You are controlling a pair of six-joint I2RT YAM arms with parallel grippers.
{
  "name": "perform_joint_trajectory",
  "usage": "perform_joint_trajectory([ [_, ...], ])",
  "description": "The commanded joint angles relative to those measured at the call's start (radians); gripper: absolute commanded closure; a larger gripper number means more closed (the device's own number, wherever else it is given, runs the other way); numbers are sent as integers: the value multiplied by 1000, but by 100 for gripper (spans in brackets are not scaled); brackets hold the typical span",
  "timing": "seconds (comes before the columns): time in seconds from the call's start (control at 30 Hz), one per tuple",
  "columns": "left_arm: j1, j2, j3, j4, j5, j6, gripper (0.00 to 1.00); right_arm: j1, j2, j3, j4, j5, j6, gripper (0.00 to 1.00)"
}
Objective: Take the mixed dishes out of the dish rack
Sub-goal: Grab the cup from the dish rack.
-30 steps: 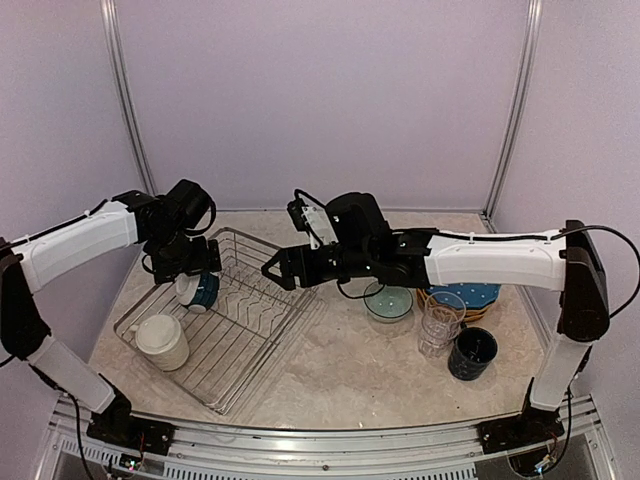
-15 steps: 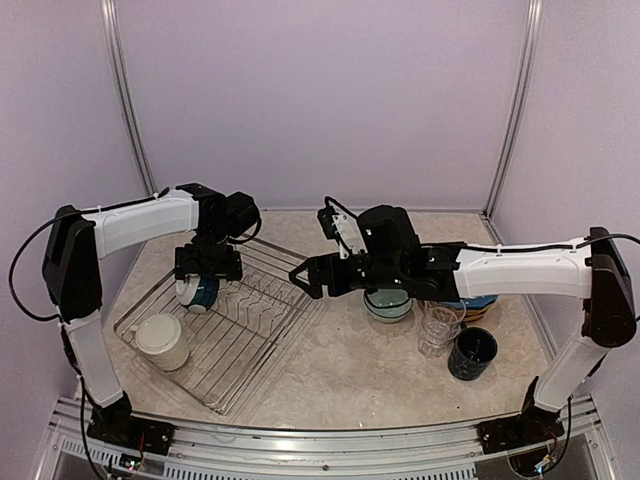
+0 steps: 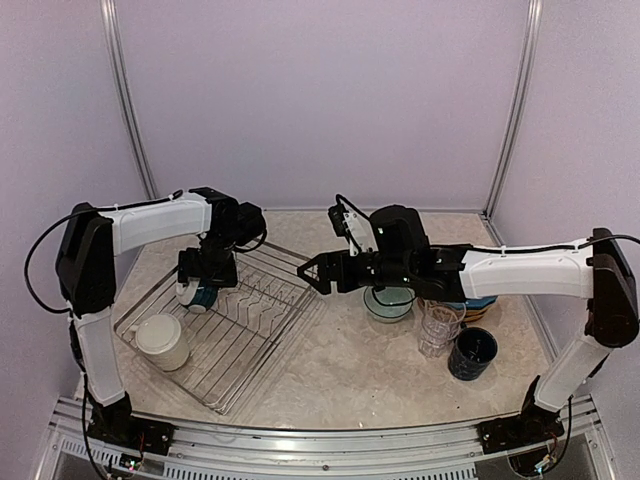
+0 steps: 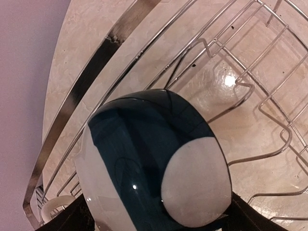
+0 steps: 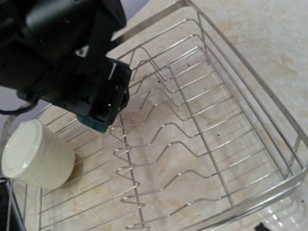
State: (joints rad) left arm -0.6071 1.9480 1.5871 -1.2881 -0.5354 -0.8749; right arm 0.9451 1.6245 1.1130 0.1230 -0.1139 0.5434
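Small teal-and-white bowl (image 4: 154,163) sits between the left gripper's closing fingers in the silver wire dish rack's (image 3: 250,350) far-left end. The right gripper (image 3: 312,273), fingers apart, has backed rightward, likely clearing the bowl's way out.

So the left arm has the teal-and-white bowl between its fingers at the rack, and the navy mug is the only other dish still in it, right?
Not the navy mug: the top external view shows the cream mug, upside down, in the dish rack. The navy mug stands out on the table. The left fingers are just closing on the teal-and-white bowl.
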Motion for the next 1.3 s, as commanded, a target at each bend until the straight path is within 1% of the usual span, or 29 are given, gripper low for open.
perform_joint_trajectory([
  [0.0,1,-22,-2,7,-13,-4,22,-9,-28,-23,34,-13,14,13],
  [0.1,5,-55,-23,26,-3,2,34,-11,-17,-7,26,-19,16,12],
  [0.17,6,-76,-41,44,5,9,39,-11,-13,0,24,-21,20,13],
  [0.3,8,-126,-75,72,22,24,47,-11,2,12,23,-29,26,13],
  [0.57,10,-263,-147,138,71,75,56,-9,42,57,0,-30,35,12],
  [0.77,9,-361,-195,170,104,103,58,1,109,121,-3,-34,36,12],
  [0.87,14,-412,-222,188,134,113,58,22,145,170,-23,-45,4,12],
  [1.03,26,-514,-279,281,271,141,59,37,185,218,-36,-52,-39,11],
  [1.27,39,-608,-311,334,408,180,59,38,203,253,-70,-25,-48,11],
])
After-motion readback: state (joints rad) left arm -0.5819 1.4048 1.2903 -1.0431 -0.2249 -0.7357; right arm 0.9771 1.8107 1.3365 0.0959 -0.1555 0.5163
